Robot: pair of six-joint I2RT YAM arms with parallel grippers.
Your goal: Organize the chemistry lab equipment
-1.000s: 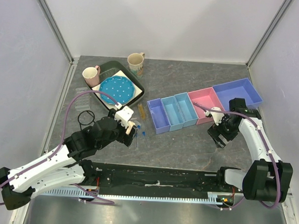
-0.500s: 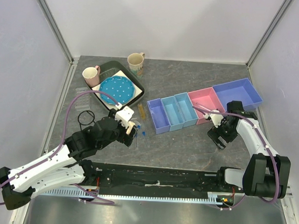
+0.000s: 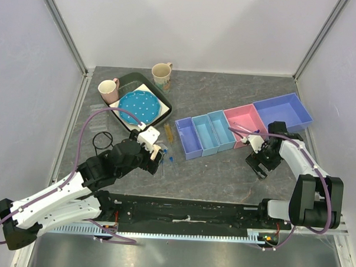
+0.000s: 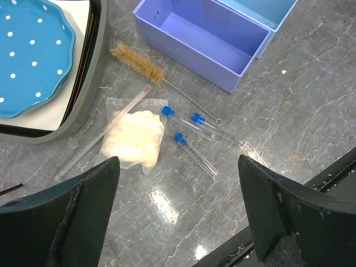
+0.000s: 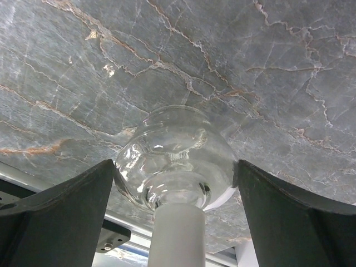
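Observation:
My left gripper (image 3: 156, 158) (image 4: 178, 161) is open and empty, hovering over three blue-capped test tubes (image 4: 194, 154). Beside them lie a bag of cotton (image 4: 135, 138), a thin glass pipette (image 4: 103, 136) and a bristle brush (image 4: 139, 62). A row of bins runs to the right: purple (image 3: 188, 138) (image 4: 203, 41), two light blue (image 3: 204, 134), pink (image 3: 244, 123) and a large blue one (image 3: 283, 112). My right gripper (image 3: 260, 166) (image 5: 175, 164) is open around a round glass flask (image 5: 175, 150) with a white neck, low over bare table in front of the pink bin.
A dark tray (image 3: 130, 81) with a blue dotted plate (image 3: 138, 106) sits at back left, with two mugs (image 3: 109, 90) (image 3: 161, 75) beside it. A black cable ring (image 3: 102, 140) lies left of my left arm. A black rail (image 3: 186, 213) runs along the near edge.
My right gripper has come down, open, around the flask. The left arm has not moved.

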